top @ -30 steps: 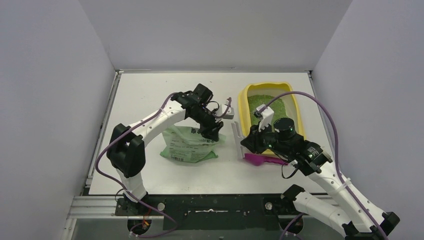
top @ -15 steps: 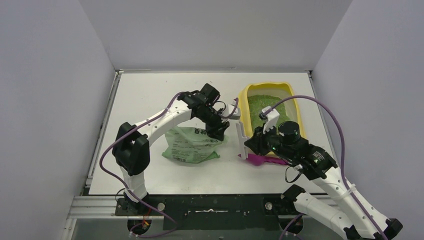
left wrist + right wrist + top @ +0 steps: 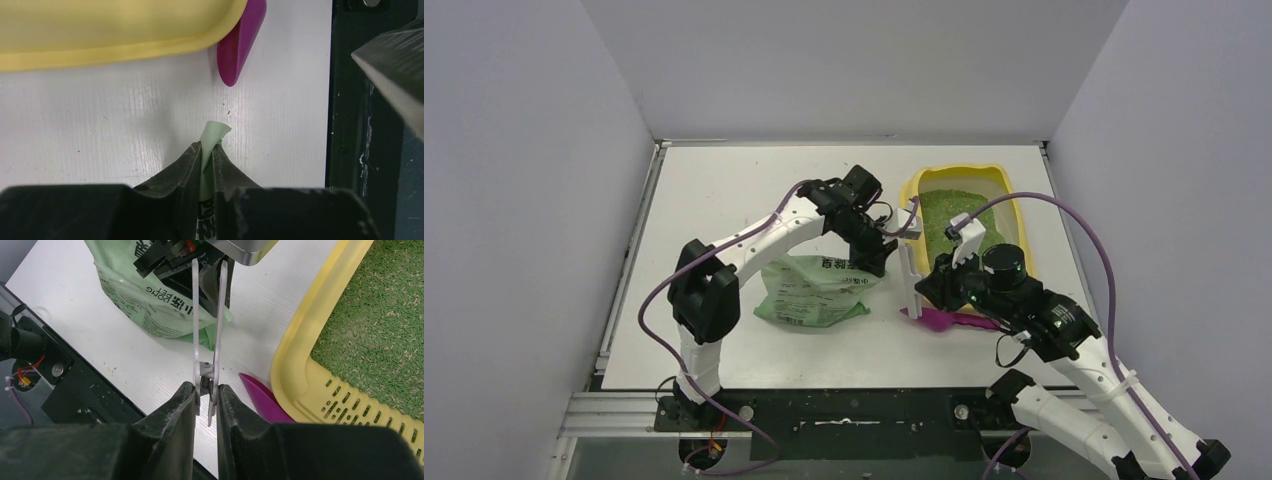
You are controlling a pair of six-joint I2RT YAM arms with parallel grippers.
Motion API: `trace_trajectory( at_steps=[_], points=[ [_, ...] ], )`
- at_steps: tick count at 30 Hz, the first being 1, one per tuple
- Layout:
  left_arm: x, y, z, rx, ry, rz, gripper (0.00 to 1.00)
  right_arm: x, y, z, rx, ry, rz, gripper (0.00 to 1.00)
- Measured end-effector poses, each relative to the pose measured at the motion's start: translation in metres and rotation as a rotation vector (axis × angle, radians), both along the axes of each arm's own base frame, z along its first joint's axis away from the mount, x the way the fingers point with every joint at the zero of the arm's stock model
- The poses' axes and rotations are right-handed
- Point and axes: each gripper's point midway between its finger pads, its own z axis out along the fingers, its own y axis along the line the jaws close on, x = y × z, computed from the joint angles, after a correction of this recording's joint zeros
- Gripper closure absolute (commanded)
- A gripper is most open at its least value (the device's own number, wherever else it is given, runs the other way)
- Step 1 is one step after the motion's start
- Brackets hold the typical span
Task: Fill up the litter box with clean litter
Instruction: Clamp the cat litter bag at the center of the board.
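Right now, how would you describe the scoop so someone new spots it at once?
On the white table, find the yellow litter box on the right side. At its near end, by the slotted grille, a pointed plastic tip pokes out from beneath the rim: the scoop. It is the only magenta thing; the bag alongside is pale green.

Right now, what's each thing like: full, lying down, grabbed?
litter box, right way up, not empty.
clean litter, loose inside the litter box.
bag, lying down, corner pinched by left gripper.
scoop, lying at the litter box's near end, not held.
white tool, clamped in right gripper.
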Motion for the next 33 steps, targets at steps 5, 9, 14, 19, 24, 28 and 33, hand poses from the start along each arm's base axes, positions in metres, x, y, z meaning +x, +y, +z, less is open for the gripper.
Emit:
trace_trajectory(
  at_steps=[5, 9, 14, 19, 24, 28, 33],
  points=[
    [0.001, -0.001, -0.005, 0.017, 0.008, 0.005, 1.0, -0.002, -0.005, 0.003, 0.002, -0.016, -0.015, 1.0],
    [0.002, -0.002, -0.006, 0.026, -0.001, 0.009, 1.0, -0.003, -0.009, 0.006, 0.005, -0.03, -0.027, 1.0],
    [0.002, -0.003, -0.011, 0.037, -0.018, 0.031, 0.57, -0.002, -0.013, 0.007, -0.001, -0.04, -0.047, 1.0],
    [0.004, 0.007, 0.001, 0.032, -0.05, 0.069, 0.37, -0.002, -0.015, 0.007, -0.004, -0.045, -0.054, 1.0],
    [0.012, 0.033, 0.038, -0.035, -0.098, 0.128, 0.3, 0.001, -0.015, 0.003, -0.027, -0.046, -0.049, 1.0],
    [0.024, 0.072, 0.07, -0.104, -0.133, 0.222, 0.25, 0.01, -0.01, -0.005, -0.081, -0.028, -0.03, 1.0],
    [0.041, 0.107, 0.079, -0.116, -0.163, 0.316, 0.25, 0.033, 0.004, 0.001, -0.156, -0.031, 0.022, 1.0]
  ],
)
